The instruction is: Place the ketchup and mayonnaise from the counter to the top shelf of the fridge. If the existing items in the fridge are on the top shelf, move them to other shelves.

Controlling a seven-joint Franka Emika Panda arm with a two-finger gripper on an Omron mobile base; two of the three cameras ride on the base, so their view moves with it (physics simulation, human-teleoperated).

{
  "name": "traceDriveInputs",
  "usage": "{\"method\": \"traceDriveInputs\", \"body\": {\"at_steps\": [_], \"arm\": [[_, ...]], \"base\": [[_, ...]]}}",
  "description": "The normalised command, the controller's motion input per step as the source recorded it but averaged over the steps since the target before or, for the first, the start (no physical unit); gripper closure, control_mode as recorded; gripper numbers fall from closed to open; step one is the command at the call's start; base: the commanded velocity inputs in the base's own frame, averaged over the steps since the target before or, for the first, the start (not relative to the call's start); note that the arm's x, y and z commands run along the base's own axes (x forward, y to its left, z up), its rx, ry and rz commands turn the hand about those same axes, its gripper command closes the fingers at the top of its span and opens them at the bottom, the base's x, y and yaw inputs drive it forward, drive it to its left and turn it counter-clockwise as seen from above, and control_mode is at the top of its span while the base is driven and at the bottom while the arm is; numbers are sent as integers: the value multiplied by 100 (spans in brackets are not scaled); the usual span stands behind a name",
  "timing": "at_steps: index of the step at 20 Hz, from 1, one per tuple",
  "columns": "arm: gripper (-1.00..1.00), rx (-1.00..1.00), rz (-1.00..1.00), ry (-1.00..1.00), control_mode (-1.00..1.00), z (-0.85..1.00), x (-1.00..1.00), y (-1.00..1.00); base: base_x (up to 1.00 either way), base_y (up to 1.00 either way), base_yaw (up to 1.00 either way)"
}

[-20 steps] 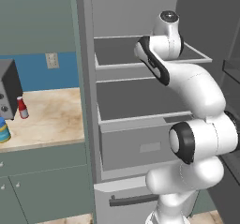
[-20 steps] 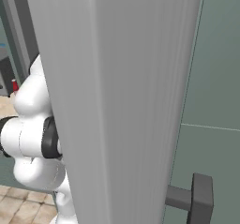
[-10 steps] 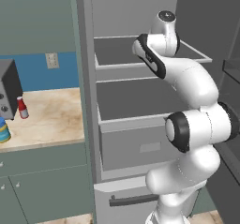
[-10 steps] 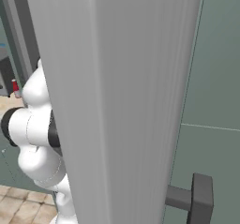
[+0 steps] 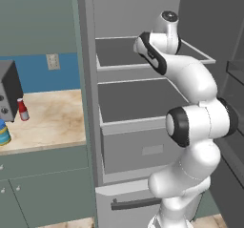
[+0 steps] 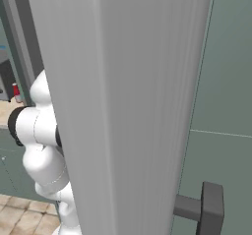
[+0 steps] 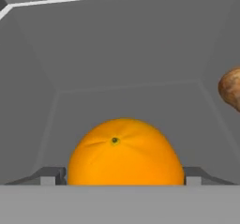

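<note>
Orange fruit (image 7: 125,152), one of the existing items: sits on the floor of the fridge's top shelf (image 5: 124,55), directly ahead of the hand camera, stem dimple facing up and toward the lens. Brownish lump (image 7: 230,89) lies to its right in the hand view, apart from it, cut by the frame edge.

End effector (image 7: 125,177): one finger tip (image 7: 51,176) on each side of the fruit, jaws apart and straddling it at its widest girth. Cannot tell from the hand view whether the pads touch the skin; no firm clamp is evident.

Handling judgement: round, smooth, firm but slightly yielding; light. Likely to roll or squirt out if pinched off-centre. Best hold is across the equator, fingers opposed through the centre, which is about where they stand now. Moderate squeeze should do.

Arm reaches into the fridge (image 5: 143,103) at top-shelf height in the left base view; the shelf below looks bare and would take the fruit.

Ketchup (image 5: 22,109) and mayonnaise (image 5: 4,132) stand on the worktop (image 5: 47,122), well apart from the fridge, ketchup just beside a dark appliance (image 5: 8,91). Neither is shelved yet.
</note>
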Motion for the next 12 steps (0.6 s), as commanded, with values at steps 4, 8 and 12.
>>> {"method": "traceDriveInputs", "body": {"at_steps": [4, 8, 12], "arm": [[100, 0, 0, 1, -100, 0, 1, 0], [100, 1, 0, -8, -100, 0, -56, -1], [100, 6, 0, -47, -100, 8, -100, 0]], "base": [[0, 0, 0], [0, 0, 0], [0, 0, 0]]}}
